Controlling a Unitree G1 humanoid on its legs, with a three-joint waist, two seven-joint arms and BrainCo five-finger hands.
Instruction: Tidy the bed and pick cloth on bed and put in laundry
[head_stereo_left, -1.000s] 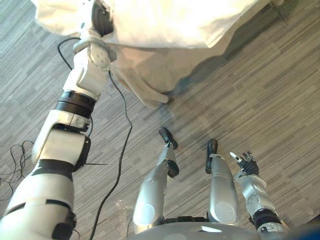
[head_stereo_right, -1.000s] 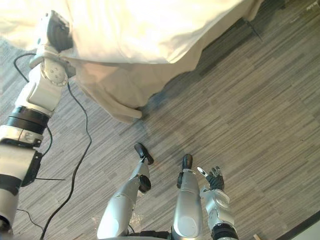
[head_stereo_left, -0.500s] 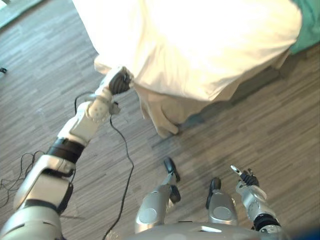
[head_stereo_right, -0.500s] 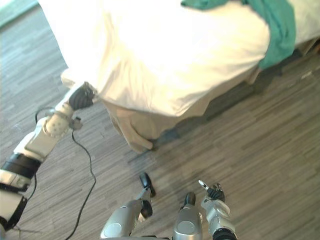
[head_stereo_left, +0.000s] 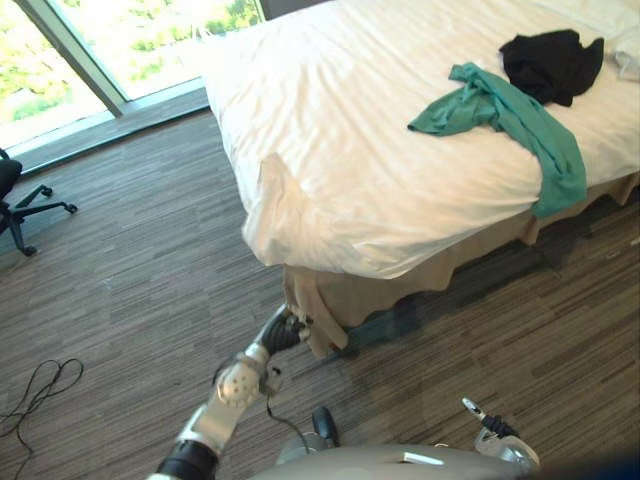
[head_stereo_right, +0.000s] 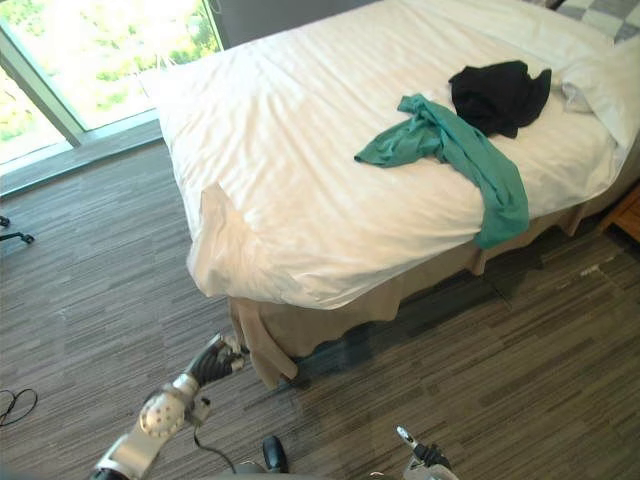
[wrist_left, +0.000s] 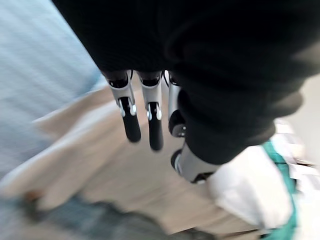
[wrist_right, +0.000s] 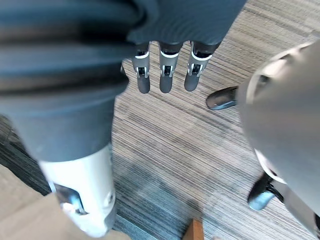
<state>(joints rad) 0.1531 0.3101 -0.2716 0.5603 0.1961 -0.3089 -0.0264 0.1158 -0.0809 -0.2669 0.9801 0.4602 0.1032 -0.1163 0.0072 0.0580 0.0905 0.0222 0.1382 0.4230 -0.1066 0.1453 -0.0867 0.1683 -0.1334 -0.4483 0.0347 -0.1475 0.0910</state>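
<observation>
A bed under a white sheet (head_stereo_left: 340, 130) fills the upper right. On it a green cloth (head_stereo_left: 500, 110) lies spread, one end hanging over the near side. A black cloth (head_stereo_left: 550, 62) is bunched just beyond it. My left hand (head_stereo_left: 285, 330) is low at the bed's near corner, next to the beige bed skirt (head_stereo_left: 360, 295). In the left wrist view its fingers (wrist_left: 131, 120) are straight and hold nothing. My right hand (head_stereo_left: 490, 430) hangs low at my right side. Its fingers (wrist_right: 165, 80) are straight over the floor.
A white pillow (head_stereo_right: 605, 85) lies at the bed's far right. A black office chair (head_stereo_left: 15, 200) stands at the left by the window (head_stereo_left: 100, 50). A wooden piece of furniture (head_stereo_right: 628, 212) shows at the right edge. Wood-patterned floor (head_stereo_left: 120, 290) runs along the bed's near side.
The camera has tilted up, bringing the whole bed into view. My left hand, curled on the white sheet's corner before, has let go and come down beside the bed skirt.
</observation>
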